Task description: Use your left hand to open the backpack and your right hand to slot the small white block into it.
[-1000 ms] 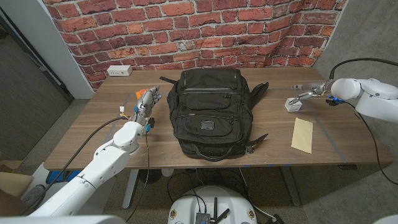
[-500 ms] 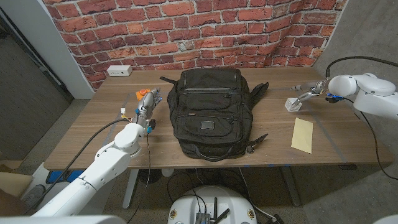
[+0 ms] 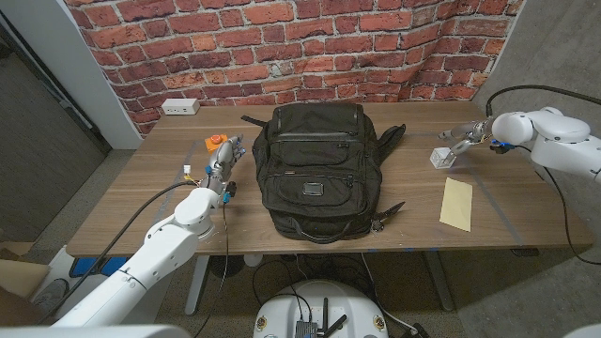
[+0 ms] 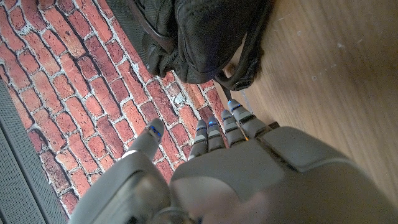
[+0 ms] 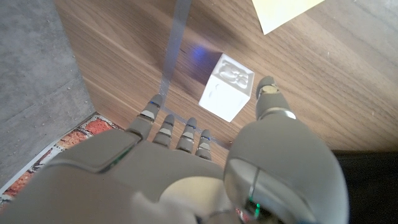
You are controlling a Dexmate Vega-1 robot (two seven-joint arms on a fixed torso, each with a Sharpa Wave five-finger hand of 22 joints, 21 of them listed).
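Observation:
A black backpack (image 3: 317,167) lies closed in the middle of the wooden table (image 3: 507,221), and its far end (image 4: 205,34) appears in the left wrist view. My left hand (image 3: 223,150) hovers just left of the backpack's upper left side, fingers (image 4: 214,132) extended and apart, holding nothing. The small white block (image 3: 440,158) stands on the table to the right of the backpack. My right hand (image 3: 464,138) is just right of it, open. In the right wrist view the block (image 5: 226,87) sits between the thumb (image 5: 268,93) and the fingers (image 5: 177,127), untouched.
A pale yellow paper (image 3: 456,203) lies near the front right. A small orange object (image 3: 214,142) sits behind my left hand. A white power strip (image 3: 179,106) lies at the back left by the brick wall. The backpack's straps (image 3: 388,139) spread towards the block.
My left hand has barely moved along the backpack's left side. My right hand has drawn a little closer to the white block. The backpack and block have not moved.

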